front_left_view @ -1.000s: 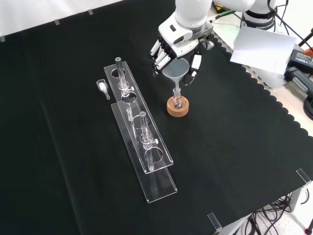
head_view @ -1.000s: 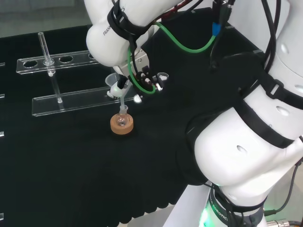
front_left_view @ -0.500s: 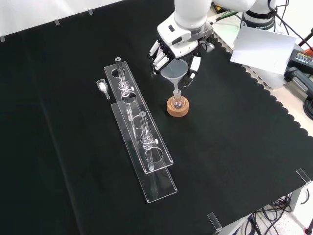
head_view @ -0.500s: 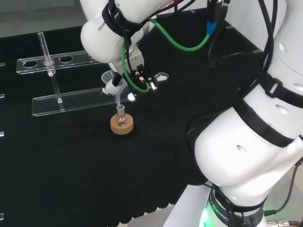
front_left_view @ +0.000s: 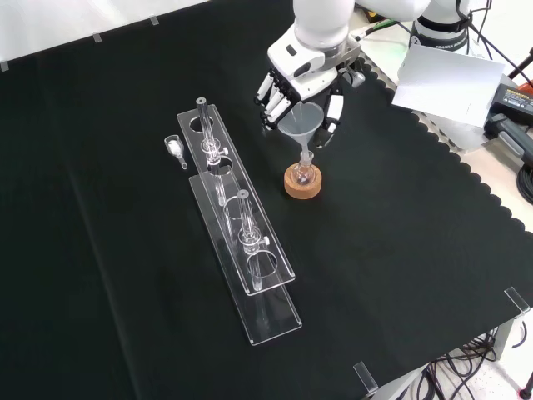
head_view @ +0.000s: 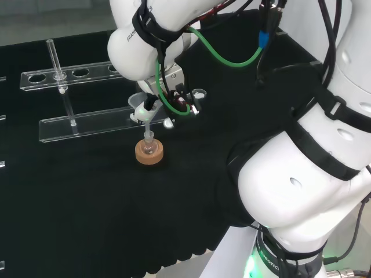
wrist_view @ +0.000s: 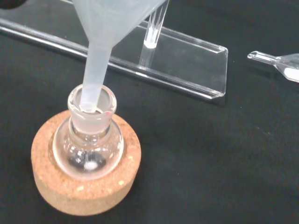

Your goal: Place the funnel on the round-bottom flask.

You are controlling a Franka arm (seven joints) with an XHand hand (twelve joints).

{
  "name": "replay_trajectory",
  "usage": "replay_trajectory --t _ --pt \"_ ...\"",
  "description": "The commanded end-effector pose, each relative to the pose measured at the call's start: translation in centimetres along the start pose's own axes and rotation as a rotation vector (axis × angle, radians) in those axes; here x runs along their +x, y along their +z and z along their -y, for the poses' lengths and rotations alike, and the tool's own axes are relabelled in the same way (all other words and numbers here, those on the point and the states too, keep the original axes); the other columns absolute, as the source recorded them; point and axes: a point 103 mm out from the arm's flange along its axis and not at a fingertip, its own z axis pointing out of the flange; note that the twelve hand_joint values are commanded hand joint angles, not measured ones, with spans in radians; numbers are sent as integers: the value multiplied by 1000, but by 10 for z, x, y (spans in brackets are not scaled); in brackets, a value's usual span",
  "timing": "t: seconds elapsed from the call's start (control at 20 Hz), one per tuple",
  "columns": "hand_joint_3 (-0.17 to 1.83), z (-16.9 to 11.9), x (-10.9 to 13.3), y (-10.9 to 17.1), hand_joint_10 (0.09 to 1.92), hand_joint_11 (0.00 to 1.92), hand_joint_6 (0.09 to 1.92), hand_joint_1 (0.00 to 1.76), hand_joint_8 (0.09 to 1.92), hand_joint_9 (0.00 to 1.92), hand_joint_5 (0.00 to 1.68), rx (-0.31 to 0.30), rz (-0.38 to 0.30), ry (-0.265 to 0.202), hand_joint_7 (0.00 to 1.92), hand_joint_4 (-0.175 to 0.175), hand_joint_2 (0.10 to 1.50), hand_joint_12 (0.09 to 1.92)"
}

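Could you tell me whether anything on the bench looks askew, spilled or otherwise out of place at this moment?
Nothing is spilled or broken. The funnel, held by the hand, leans: its stem tip sits inside the neck of the round-bottom flask at a tilt, not upright. The flask sits squarely in its cork ring.

Not much to read here, honestly. One bit of print we spot is a short run of dark letters on the arm's upper white link (head_view: 124, 55) in the head view. A black strap (head_view: 145, 23) cuts it off, so we can't make out a whole word. Nothing legible on the funnel (wrist_view: 107, 28), flask (wrist_view: 88, 144) or desk (front_left_view: 400, 250).
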Motion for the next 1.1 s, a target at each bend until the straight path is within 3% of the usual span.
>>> replay_trajectory --t 0.05,1.1 --pt "508 -2 -3 5 383 869 747 784 787 1267 810 4 -21 -4 943 -75 875 1053" --pt "510 -7 2 18 377 850 758 765 797 1228 768 30 -37 -15 899 -85 869 1059"
